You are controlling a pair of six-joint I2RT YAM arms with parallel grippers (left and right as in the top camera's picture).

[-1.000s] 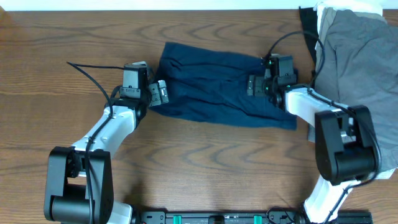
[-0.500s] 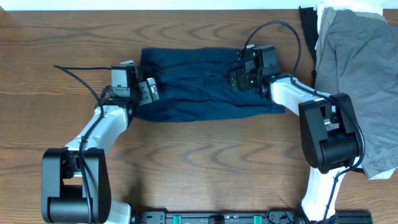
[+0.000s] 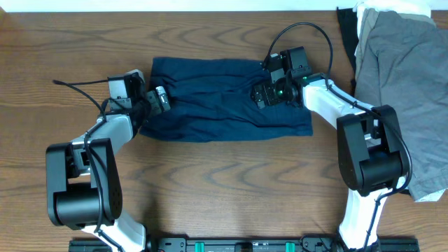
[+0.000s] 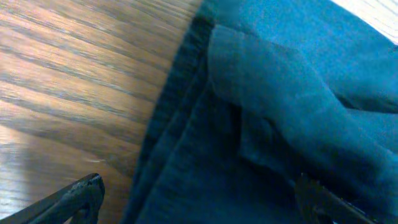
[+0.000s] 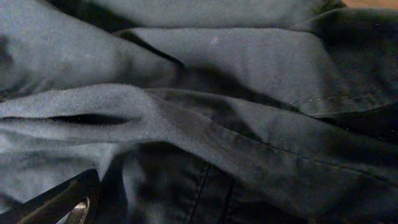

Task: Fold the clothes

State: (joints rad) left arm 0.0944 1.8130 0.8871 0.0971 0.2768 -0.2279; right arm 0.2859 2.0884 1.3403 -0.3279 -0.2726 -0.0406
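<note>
The dark navy-blue shorts (image 3: pixel 217 98) lie wrinkled and spread sideways on the wooden table (image 3: pixel 231 182). My left gripper (image 3: pixel 158 99) sits at the shorts' left edge. In the left wrist view its fingers (image 4: pixel 199 202) are wide apart, with the hem and folds of the shorts (image 4: pixel 267 124) between them. My right gripper (image 3: pixel 264 94) rests on the shorts' right part. In the right wrist view only one fingertip shows at the lower left, and creased cloth (image 5: pixel 205 124) fills the frame over the open jaws (image 5: pixel 199 211).
A light grey garment (image 3: pixel 402 84) lies at the table's right end, with a white cloth piece (image 3: pixel 392 10) and a black cloth piece (image 3: pixel 345 31) by it. The table's far edge (image 3: pixel 210 10) runs just behind the shorts.
Both grippers moved left, and the shorts slid with them. The shorts now lie further left and spread flatter.
</note>
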